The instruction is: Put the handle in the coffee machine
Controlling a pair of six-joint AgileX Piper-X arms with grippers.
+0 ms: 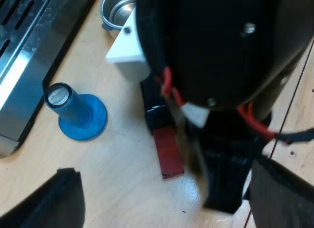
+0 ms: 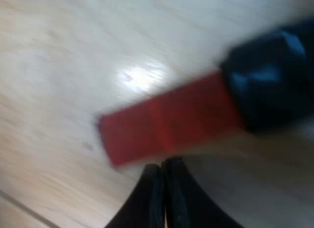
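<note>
Just beyond right claw (image 2: 163,188) | handle (image 2: 267,80) lay crosswise, red end (image 2: 167,122) nearest | it was pressed together | left claw (image 1: 167,184) spread, farther off

No text, label, brand, number or sign can be read on the machine (image 1: 29,66), tamper (image 1: 78,114), holder (image 1: 119,12) or table (image 1: 122,188).

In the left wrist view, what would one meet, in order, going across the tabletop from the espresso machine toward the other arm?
espresso machine → blue tamper → red end of the holder's handle
</note>
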